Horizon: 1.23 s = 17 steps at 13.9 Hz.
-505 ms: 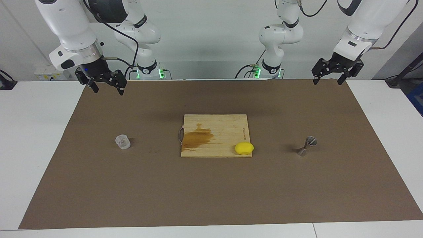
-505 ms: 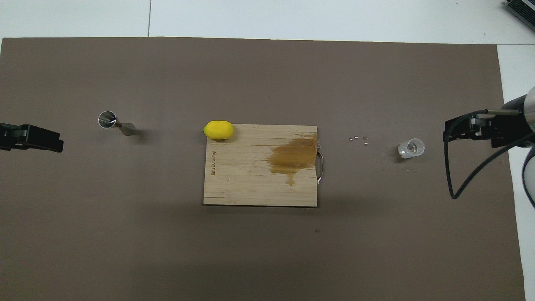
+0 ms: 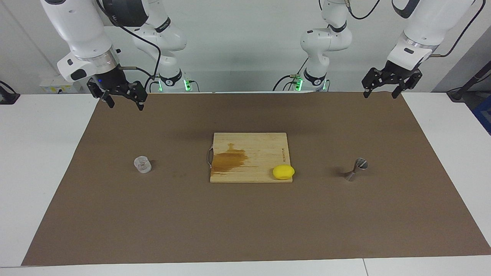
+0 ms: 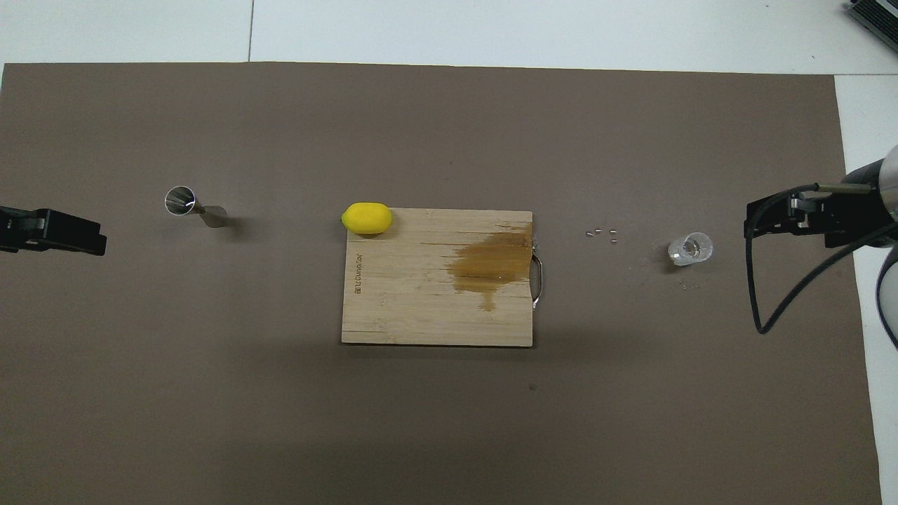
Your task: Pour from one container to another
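The small clear faceted cup (image 3: 142, 165) stands upright on the brown mat toward the right arm's end; it also shows in the overhead view (image 4: 690, 248). The silver hourglass jigger (image 3: 355, 169) stands upright toward the left arm's end, its open top showing from above (image 4: 181, 200). My right gripper (image 3: 124, 101) hangs open and empty in the air over the mat's right side, well apart from the cup. My left gripper (image 3: 379, 93) hangs open and empty over the mat's left side, well apart from the jigger.
A wooden cutting board (image 3: 249, 145) with a brown wet stain lies mid-mat between cup and jigger. A yellow lemon (image 3: 283, 172) sits on its corner toward the jigger. Several tiny bits (image 4: 602, 233) lie on the mat between board and cup.
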Motion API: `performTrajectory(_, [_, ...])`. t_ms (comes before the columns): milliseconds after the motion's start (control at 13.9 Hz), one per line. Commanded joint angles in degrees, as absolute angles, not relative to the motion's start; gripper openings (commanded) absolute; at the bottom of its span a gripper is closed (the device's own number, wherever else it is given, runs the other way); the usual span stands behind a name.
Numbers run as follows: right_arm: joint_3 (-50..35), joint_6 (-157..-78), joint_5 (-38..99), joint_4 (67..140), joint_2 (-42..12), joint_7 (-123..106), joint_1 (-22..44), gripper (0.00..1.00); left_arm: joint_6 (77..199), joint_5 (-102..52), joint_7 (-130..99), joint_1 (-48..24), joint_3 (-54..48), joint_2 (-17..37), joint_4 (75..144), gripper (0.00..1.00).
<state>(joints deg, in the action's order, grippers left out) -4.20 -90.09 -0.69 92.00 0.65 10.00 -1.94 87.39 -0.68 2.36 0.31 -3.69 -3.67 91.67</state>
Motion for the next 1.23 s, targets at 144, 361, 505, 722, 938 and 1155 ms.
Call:
performTrajectory(144, [-4.7, -90.5, -0.8, 92.9, 1.2, 11.1, -2.6, 1.0, 88.0, -0.7, 1.5, -0.4, -3.3, -3.5, 91.7, 1.0])
performTrajectory(361, [-4.7, -90.5, -0.7, 92.9, 1.2, 11.1, -2.6, 1.0, 90.2, -0.4, -1.4, -0.4, -3.4, -3.4, 93.0, 1.0])
performTrajectory(505, [-4.7, -90.5, -0.7, 92.9, 1.2, 11.1, -2.6, 1.0, 91.4, -0.5, -3.3, -0.4, -3.6, -3.1, 93.5, 1.0])
performTrajectory(722, [-4.7, -90.5, -0.7, 92.9, 1.2, 11.1, -2.6, 1.0, 93.3, -4.5, -11.3, 0.7, -3.2, -0.3, 94.8, 1.0])
performTrajectory(938, [-4.7, -90.5, -0.8, 92.9, 1.2, 11.1, -2.6, 1.0, 94.8, -14.9, -27.4, 4.2, -2.5, 4.0, 95.0, 1.0])
performTrajectory(1155, [-4.7, -90.5, -0.8, 92.9, 1.2, 11.1, -2.6, 1.0, 103.6, -29.4, -42.3, 8.2, -2.4, 4.6, 102.2, 1.0])
